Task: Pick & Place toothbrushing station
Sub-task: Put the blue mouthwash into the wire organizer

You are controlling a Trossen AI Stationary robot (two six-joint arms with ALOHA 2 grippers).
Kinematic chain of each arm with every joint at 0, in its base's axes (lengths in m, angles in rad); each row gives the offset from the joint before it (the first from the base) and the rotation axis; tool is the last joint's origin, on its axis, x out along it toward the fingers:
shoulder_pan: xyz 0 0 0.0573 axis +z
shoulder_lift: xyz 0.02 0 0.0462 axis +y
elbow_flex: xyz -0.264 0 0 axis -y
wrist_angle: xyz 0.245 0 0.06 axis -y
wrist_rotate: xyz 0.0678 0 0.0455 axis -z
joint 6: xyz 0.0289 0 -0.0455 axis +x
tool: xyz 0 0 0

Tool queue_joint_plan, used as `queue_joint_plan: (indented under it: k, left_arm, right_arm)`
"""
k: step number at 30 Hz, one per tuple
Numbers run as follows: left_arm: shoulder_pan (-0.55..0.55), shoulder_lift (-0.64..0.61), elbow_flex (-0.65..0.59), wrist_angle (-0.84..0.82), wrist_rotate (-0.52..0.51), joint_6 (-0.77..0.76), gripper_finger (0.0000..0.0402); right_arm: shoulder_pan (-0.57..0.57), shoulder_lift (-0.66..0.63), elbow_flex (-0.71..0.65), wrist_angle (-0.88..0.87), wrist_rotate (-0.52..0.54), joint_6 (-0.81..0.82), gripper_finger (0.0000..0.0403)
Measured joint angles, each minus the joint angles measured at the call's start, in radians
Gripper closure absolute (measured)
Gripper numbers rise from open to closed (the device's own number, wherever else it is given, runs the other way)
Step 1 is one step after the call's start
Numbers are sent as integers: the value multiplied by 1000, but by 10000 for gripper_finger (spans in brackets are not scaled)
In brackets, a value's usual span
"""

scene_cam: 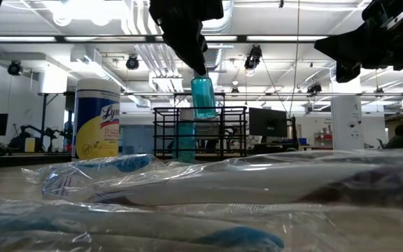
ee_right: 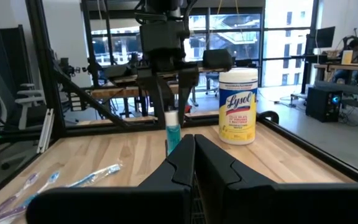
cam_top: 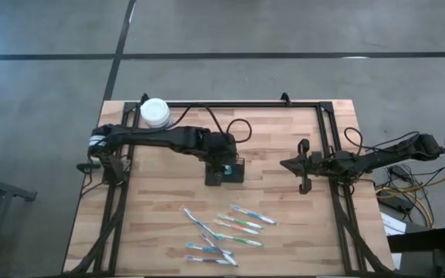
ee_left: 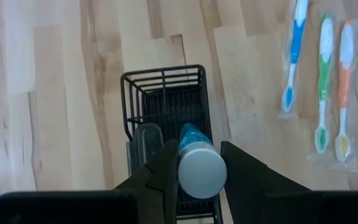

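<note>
1 Lysol wipes tub (cam_top: 154,113), yellow w/ white lid, stands upright at the far left of the wooden worktop (cam_top: 284,232), near the left arm's base.

1 black wire-mesh caddy (cam_top: 224,171) sits approx mid-worktop, upright. In the left wrist view its front compartment (ee_left: 166,102) looks bare down to the mesh floor; the rear part is hidden behind the gripper, so contents there can't be told.

1 teal tube (ee_left: 199,163) w/ a silver-grey cap is clamped between the fingers of the left gripper (ee_left: 197,177), held upright directly over the caddy. Low view shows the tube (scene_cam: 203,96) hanging from the gripper w/ its lower end level with the caddy's top rail.

Toothbrushes (cam_top: 230,228): approx 7, each in clear wrap, scattered flat on the near side of the worktop, well apart from the caddy. Colours: blue, green, orange.

Right gripper (cam_top: 303,166) hovers right of the caddy, fingers clenched together on nothing.
</note>
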Motion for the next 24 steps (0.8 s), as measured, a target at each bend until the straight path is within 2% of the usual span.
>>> queue_joint_plan:
  k: [11, 24]
  left_arm:
    - [2, 4, -13, 4, 16, 11, 301]
    - [21, 5, -128, 113, 50, 22, 301]
  right_arm:
    - [0, 0, 0, 0, 0, 0, 394]
    - [0, 1, 0, 0, 0, 0, 394]
